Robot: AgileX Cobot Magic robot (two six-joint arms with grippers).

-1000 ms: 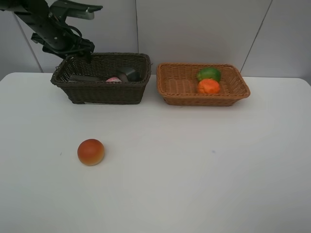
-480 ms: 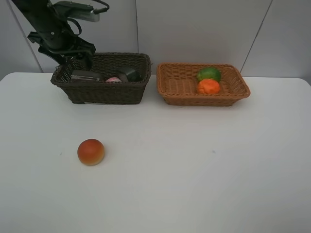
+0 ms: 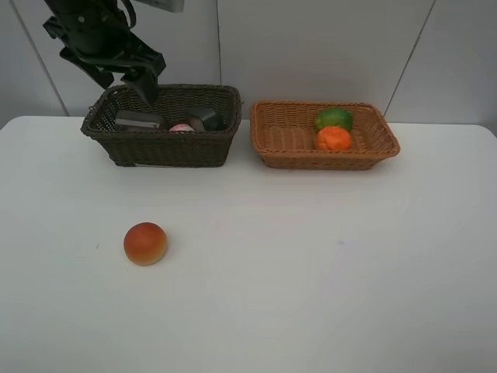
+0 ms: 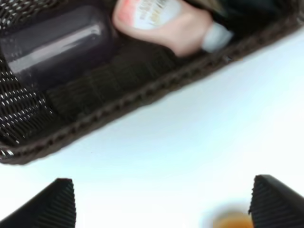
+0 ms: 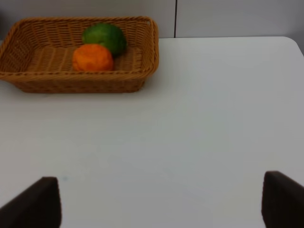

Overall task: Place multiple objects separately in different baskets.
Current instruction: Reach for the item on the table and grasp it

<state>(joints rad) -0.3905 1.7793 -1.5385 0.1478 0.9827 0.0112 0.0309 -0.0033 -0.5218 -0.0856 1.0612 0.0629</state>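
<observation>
My left gripper (image 3: 144, 85) hangs open and empty well above the table, at the front side of the dark brown basket (image 3: 159, 148). In that basket lie the purple cup (image 4: 57, 47), the pink white-capped bottle (image 4: 161, 19) and the dark pump bottle (image 3: 206, 119). The red-orange round fruit (image 3: 145, 243) sits alone on the white table. The light tan basket (image 3: 283, 140) holds the green fruit (image 3: 334, 118) and the tangerine (image 3: 334, 138). In the right wrist view my right gripper (image 5: 159, 202) is open over bare table, well short of the tan basket (image 5: 80, 83).
The two baskets stand side by side at the back of the white table (image 3: 311, 272), close to the wall. The right arm does not show in the high view.
The left arm dipped toward the dark basket, then rose and swung a little to the right above it. The fruit and baskets have not moved.
</observation>
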